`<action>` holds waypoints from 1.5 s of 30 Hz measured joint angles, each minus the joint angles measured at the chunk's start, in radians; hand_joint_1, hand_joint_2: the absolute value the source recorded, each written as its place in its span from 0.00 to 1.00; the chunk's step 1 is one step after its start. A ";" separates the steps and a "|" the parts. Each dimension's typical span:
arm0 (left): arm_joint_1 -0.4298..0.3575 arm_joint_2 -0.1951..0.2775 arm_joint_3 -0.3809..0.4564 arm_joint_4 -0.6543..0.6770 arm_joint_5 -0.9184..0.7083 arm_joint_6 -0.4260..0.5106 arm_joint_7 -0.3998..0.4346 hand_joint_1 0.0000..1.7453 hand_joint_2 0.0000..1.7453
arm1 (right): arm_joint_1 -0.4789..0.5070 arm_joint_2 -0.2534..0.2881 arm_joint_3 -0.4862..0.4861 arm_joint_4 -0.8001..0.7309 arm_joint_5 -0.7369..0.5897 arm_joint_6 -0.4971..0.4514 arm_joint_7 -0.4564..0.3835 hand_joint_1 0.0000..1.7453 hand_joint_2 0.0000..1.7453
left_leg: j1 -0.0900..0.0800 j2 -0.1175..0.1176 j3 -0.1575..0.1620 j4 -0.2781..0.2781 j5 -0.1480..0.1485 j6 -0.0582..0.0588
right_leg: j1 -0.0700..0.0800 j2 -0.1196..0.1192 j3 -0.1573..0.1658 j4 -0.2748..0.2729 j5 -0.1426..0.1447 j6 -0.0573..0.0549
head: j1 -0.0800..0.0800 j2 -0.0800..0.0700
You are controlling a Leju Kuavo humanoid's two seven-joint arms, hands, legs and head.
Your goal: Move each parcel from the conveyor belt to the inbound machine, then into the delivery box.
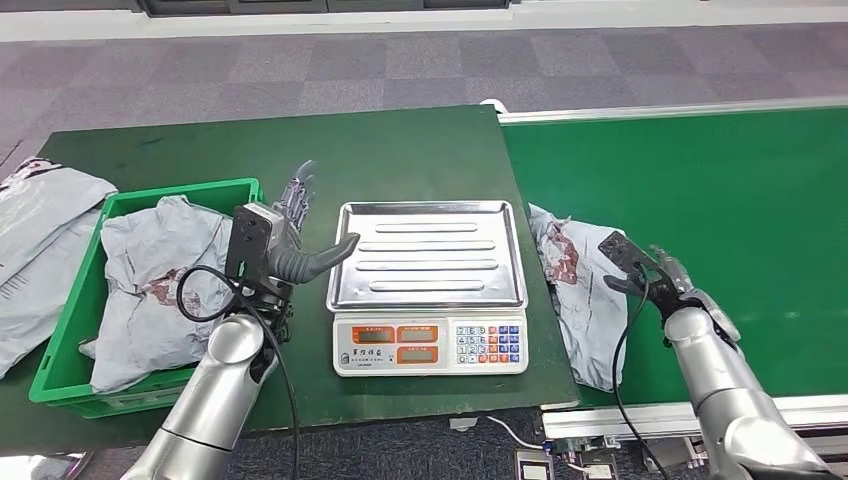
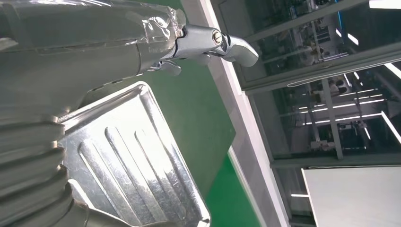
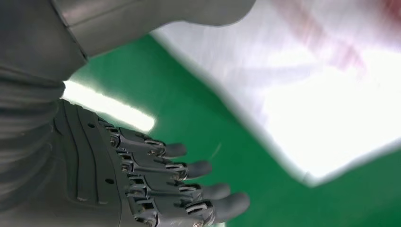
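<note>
Lying half across the belt's edge just beside the scale (image 1: 428, 290), the grey parcel (image 1: 582, 300) is waiting while the right hand (image 1: 660, 282) is hovering at its far side, fingers spread and grasping nothing. That limp bag is likely to slide or fold if pinched at one edge. The left hand (image 1: 285, 235) is hanging released between the scale and the green crate (image 1: 70, 310), where its thumb risks clipping the tray.

I count one parcel (image 1: 582, 300) on the conveyor belt (image 1: 720, 220) and one scale (image 1: 428, 285) with one steel tray (image 1: 428, 255). One green box (image 1: 70, 330) holds one grey parcel (image 1: 150, 290). Two more grey bags (image 1: 35, 250) lie beside it. My two hands: left (image 1: 285, 235), right (image 1: 660, 280).
</note>
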 joint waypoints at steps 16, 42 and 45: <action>0.010 0.001 0.000 -0.021 0.001 -0.004 -0.004 0.00 1.00 | -0.045 0.000 0.070 0.085 -0.061 0.201 -0.094 0.00 1.00 | 0.000 -0.003 -0.001 0.000 0.001 0.000 | 0.000 -0.003 0.000 0.000 0.000 0.000 | 0.000 0.000; -0.024 -0.014 -0.003 -0.001 0.009 -0.070 -0.002 0.00 1.00 | -0.016 -0.028 0.208 0.090 -0.059 0.503 -0.209 0.75 1.00 | 0.000 -0.002 0.002 0.001 0.000 0.000 | 0.001 -0.002 0.001 -0.001 -0.001 0.000 | 0.000 0.000; -0.046 -0.021 -0.014 0.021 0.021 -0.076 -0.001 0.00 1.00 | 0.021 -0.082 0.335 0.051 -0.101 0.516 -0.216 1.00 1.00 | 0.000 -0.003 0.004 0.001 -0.001 -0.001 | 0.001 -0.002 0.004 -0.001 -0.002 0.000 | 0.000 0.000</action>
